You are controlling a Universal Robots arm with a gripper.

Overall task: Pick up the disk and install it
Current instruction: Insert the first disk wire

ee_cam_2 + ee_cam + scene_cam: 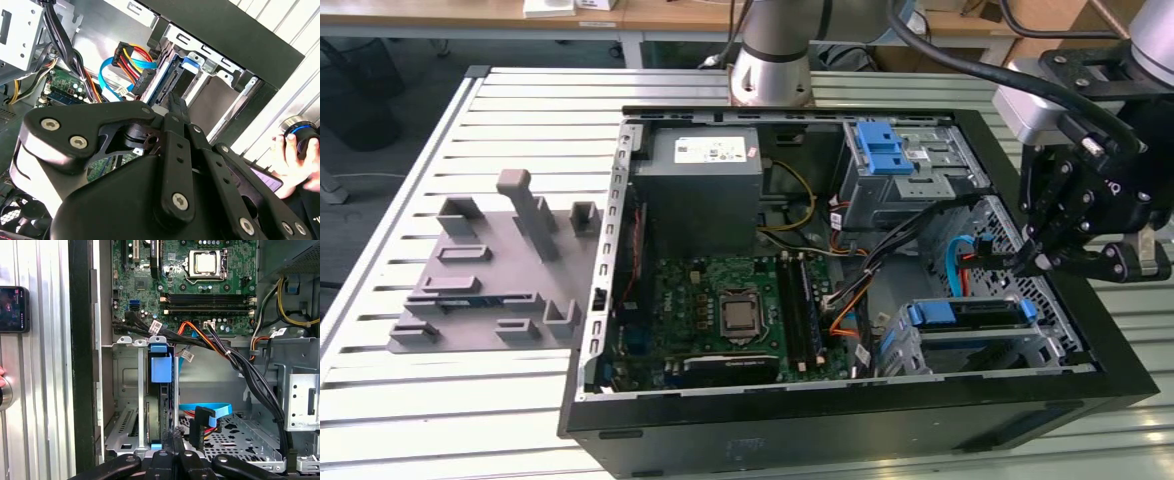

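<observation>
The disk point(970, 314), framed by its blue caddy, stands on edge inside the metal drive bay at the front corner of the open computer case point(854, 420). In the first wrist view the disk point(160, 390) sits between the bay's rails, blue tab at its end. My gripper point(176, 439) hovers just off the bay, fingers closed together with nothing between them. The exterior view has the gripper point(1042, 262) above the case's right wall, beside the bay. In the second wrist view the shut fingertips point(173, 101) point toward the disk point(170, 80).
Blue and orange cables point(207, 412) hang loose beside the bay. A blue latch bracket point(881, 150), the grey power supply point(704, 170) and the motherboard point(734, 310) fill the case. A grey fixture point(494, 280) lies at the exterior view's left. A person's hand point(295, 155) and a phone point(12, 308) are close.
</observation>
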